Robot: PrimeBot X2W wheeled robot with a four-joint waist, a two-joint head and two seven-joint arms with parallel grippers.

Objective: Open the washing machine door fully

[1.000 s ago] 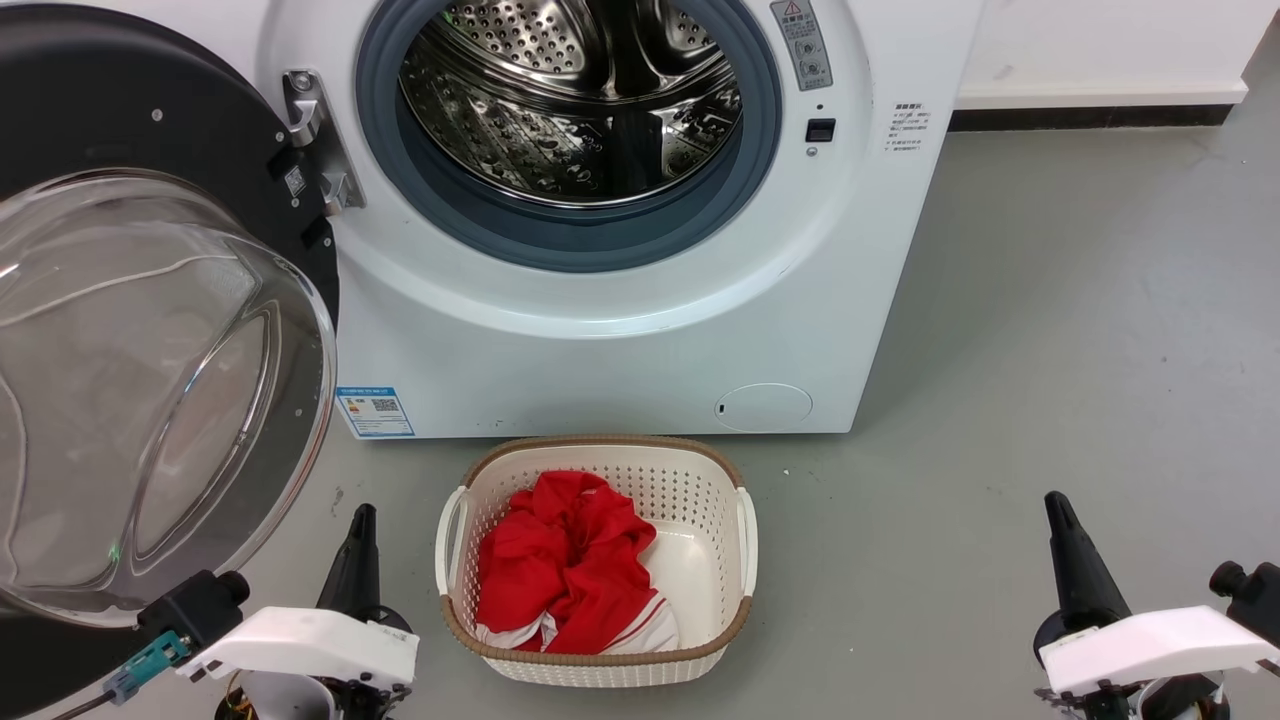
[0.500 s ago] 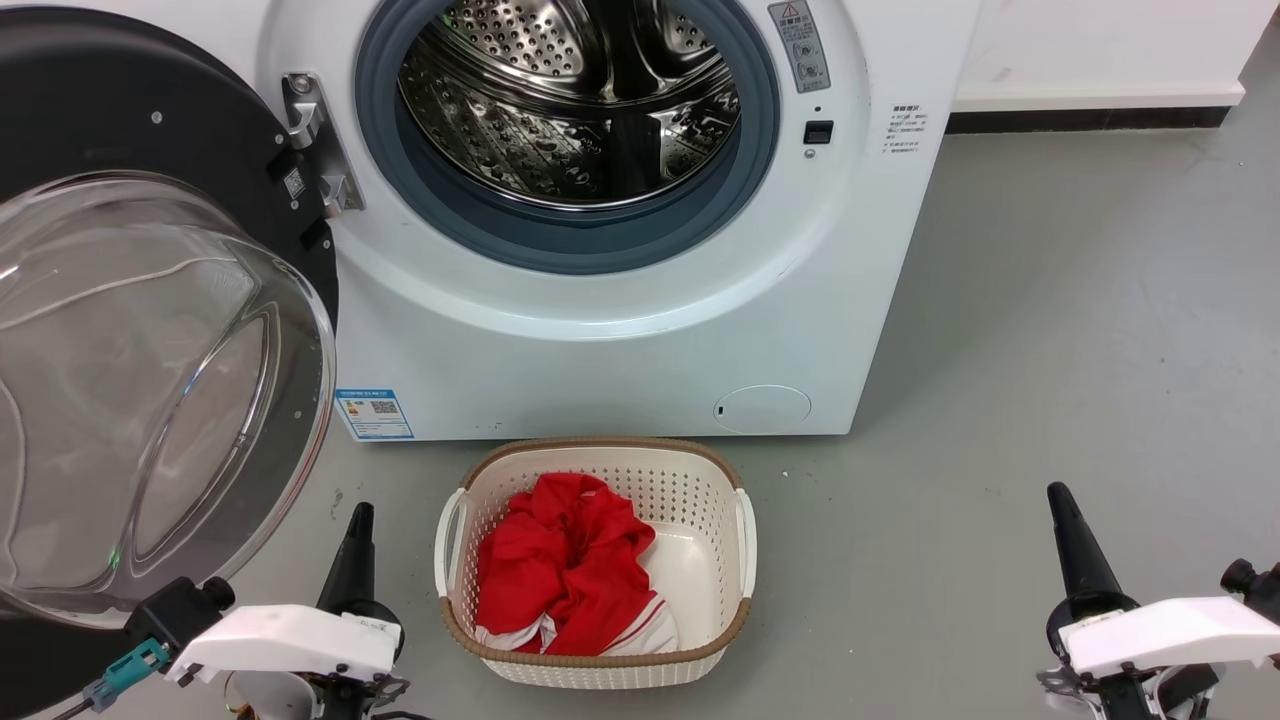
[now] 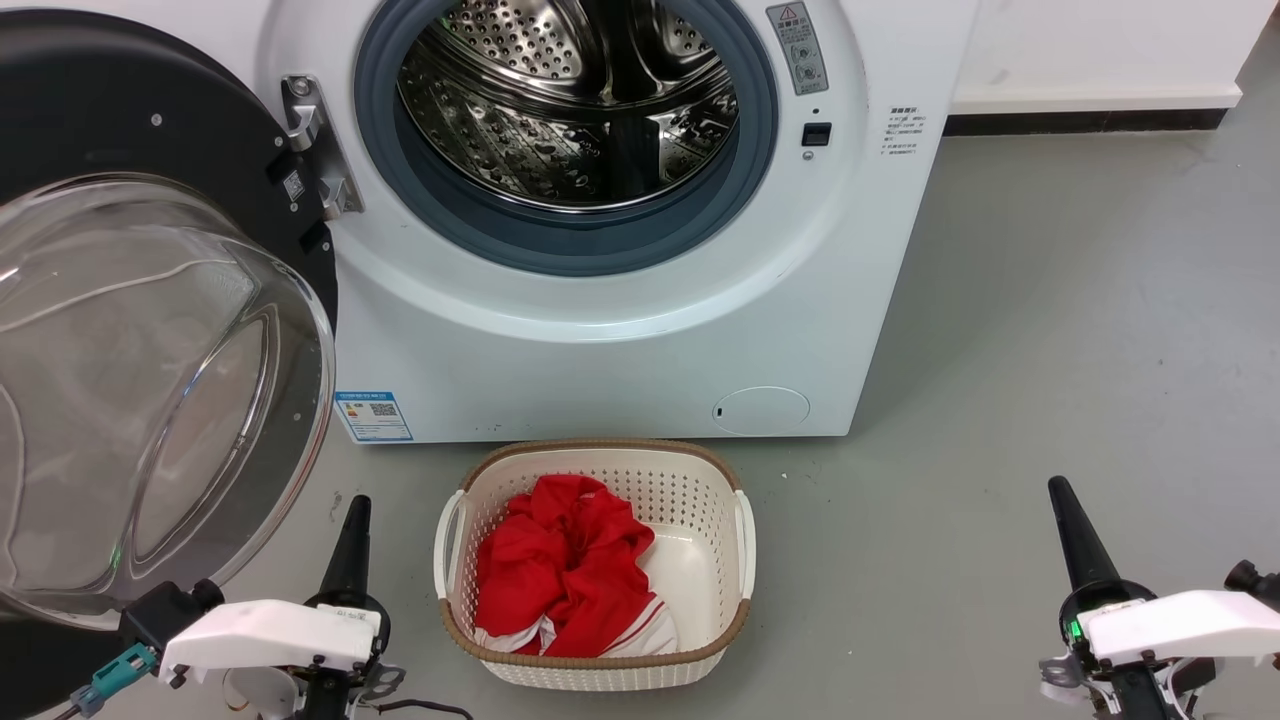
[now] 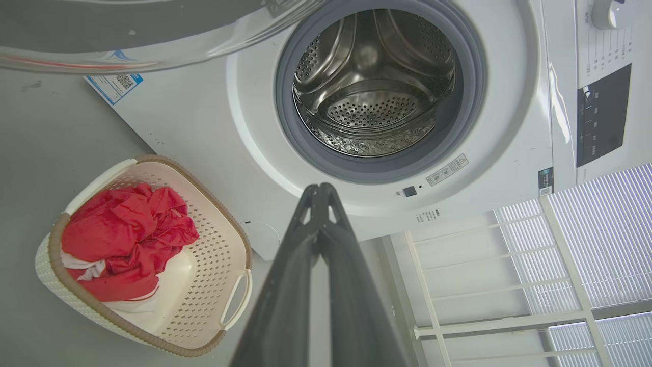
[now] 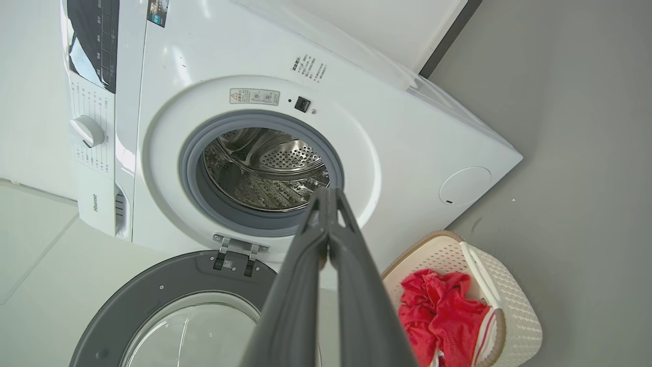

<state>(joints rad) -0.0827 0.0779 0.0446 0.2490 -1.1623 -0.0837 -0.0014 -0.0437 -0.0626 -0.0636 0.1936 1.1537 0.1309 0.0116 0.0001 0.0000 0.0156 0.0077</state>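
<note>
The washing machine door (image 3: pixel 130 380) is swung wide out to the left of the washing machine (image 3: pixel 620 340). It hangs off its metal hinge (image 3: pixel 315 140), glass bowl bulging toward us inside the black ring. The mouth is uncovered, and the grey-blue gasket (image 3: pixel 560 245) rings the perforated steel drum (image 3: pixel 570 110).

Low on the white front there's a blue label (image 3: pixel 373 415) at the left and a round flap (image 3: pixel 762 410) at the right. Just in front, on the grey floor (image 3: pixel 1050 330), sits a white laundry basket (image 3: pixel 690 480) with a brown rim. A red garment (image 3: pixel 565 565) is heaped in its left side.

Near left, the left tool (image 3: pixel 356 510) hovers between door and basket, fingers pressed together, gripping nothing. Near right, the right tool (image 3: pixel 1062 495) is well apart from the basket. It too is pinched closed and empty.
</note>
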